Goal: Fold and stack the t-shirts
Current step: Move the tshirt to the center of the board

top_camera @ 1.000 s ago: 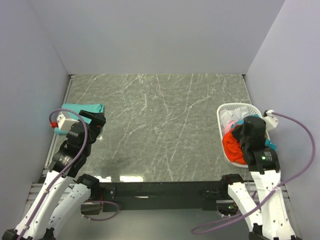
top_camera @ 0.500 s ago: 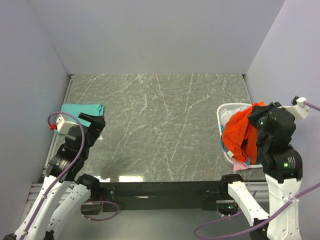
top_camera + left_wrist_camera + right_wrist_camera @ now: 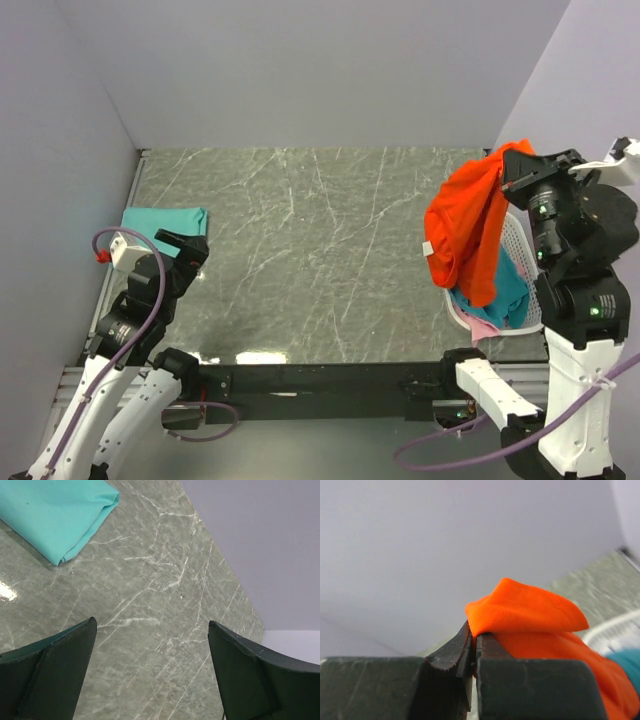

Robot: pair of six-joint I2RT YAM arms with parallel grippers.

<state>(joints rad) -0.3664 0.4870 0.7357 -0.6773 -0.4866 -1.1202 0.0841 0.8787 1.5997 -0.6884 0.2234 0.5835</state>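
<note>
From above, a grey-green marbled table with thin white veins fills the floor of a booth, with plain pale lilac walls on three sides. The right gripper is raised over the table's right edge and pinches the orange-red t-shirt by a fold. The shirt hangs below and to the left of the gripper, with a small white tag at its lower left that is too small to read. Beneath the gripper stands a white lattice basket holding a teal t-shirt and some pink cloth. The left gripper is spread wide above the table near its left edge, holding nothing. A folded teal t-shirt lies flat just beyond it. In the left wrist view, the left gripper has its dark fingers far apart over the bare marbled table. The folded teal t-shirt lies ahead and to the left of the fingers, and the lilac wall rises ahead on the right. In the right wrist view, the right gripper is closed tight on a peak of the orange-red t-shirt, which bulges to the right of the fingertips. Lower right are a blurred strip of basket rim and a corner of the teal t-shirt. Behind them are the table and the wall.
</note>
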